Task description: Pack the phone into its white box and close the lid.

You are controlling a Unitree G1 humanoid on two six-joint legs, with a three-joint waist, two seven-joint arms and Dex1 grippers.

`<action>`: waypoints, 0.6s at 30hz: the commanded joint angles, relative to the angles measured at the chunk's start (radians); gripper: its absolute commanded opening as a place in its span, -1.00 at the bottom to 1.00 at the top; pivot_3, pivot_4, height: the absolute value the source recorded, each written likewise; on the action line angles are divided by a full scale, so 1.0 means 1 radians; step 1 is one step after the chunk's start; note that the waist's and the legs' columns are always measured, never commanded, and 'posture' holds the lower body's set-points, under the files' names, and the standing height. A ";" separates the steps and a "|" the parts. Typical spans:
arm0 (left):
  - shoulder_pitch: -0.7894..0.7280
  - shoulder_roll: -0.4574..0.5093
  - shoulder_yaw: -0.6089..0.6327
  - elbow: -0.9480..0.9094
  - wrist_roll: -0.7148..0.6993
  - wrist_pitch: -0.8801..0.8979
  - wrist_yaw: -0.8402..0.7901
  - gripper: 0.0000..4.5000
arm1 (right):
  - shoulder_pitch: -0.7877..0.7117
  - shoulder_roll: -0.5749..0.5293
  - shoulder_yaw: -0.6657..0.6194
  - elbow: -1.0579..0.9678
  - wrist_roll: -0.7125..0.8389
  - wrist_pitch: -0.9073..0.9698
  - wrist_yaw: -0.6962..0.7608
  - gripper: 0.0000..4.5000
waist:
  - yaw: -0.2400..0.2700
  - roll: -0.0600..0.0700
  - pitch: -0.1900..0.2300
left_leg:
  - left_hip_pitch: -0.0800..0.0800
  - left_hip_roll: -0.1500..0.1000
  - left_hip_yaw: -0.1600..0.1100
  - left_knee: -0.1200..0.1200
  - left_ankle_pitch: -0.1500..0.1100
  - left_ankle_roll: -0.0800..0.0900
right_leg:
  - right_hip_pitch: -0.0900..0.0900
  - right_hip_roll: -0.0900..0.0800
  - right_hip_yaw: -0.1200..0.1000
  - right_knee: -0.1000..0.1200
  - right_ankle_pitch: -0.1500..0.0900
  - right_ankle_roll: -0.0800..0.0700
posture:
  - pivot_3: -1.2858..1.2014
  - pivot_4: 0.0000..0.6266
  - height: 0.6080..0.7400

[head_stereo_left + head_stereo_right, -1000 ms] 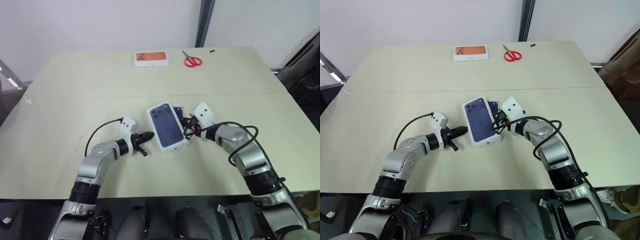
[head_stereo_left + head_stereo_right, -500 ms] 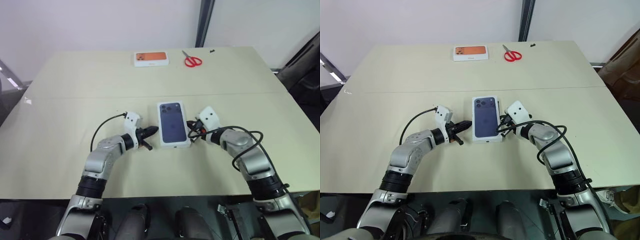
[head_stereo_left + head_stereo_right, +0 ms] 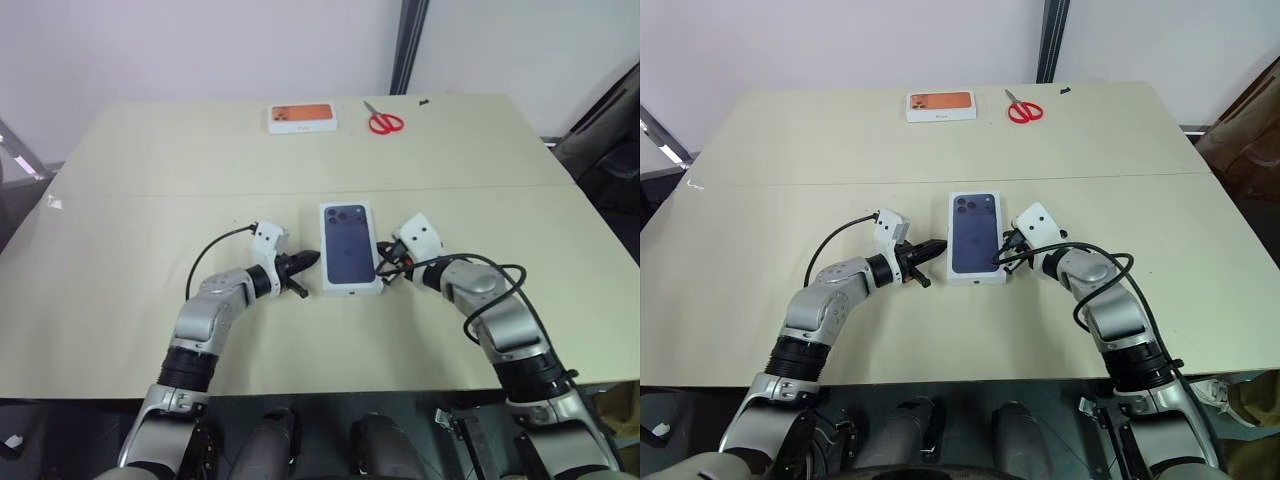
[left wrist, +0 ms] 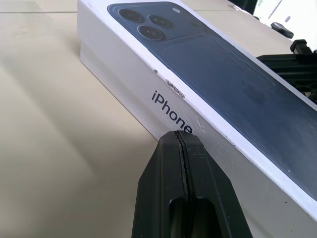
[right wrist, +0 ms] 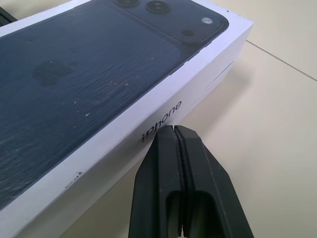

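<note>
I see the white box (image 3: 350, 246) lying flat near the middle of the tabletop (image 3: 120, 200), a bit closer to my near edge than to the far edge. The lid (image 3: 975, 232) is on it, with the dark blue phone picture facing up. The camera dots in the picture are at the end toward the far edge. I cannot see the phone itself, so I cannot tell where it is.

My left gripper (image 3: 310, 260) is at the left long side of the box. Its two black fingers are pressed tight together with nothing between them. In the left wrist view the tip (image 4: 179, 136) sits right at the white side wall, by the printed word there. It looks like it is touching, but I cannot be sure.

My right gripper (image 3: 383, 262) is at the right long side of the box. Its fingers (image 5: 174, 148) are pressed together too, and they pinch nothing. The tip is right up against the white side of the box.

So the box sits between my two grippers.

Near the far edge of the tabletop lies another white box with an orange picture (image 3: 302, 117). Red scissors (image 3: 384, 121) lie just beside it, toward the far right corner. Both are well apart from my grippers.
</note>
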 commanded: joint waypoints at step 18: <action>-0.024 -0.023 0.015 -0.027 -0.008 -0.021 0.014 -1.00 | -0.045 0.034 0.002 0.011 -0.044 -0.030 -0.007 -0.98 | -0.002 0.000 0.000 | 0.000 0.000 0.000 0.000 0.000 0.000 | 0.000 0.000 0.000 0.000 0.000 0.000 | 0.03 -0.52 0.91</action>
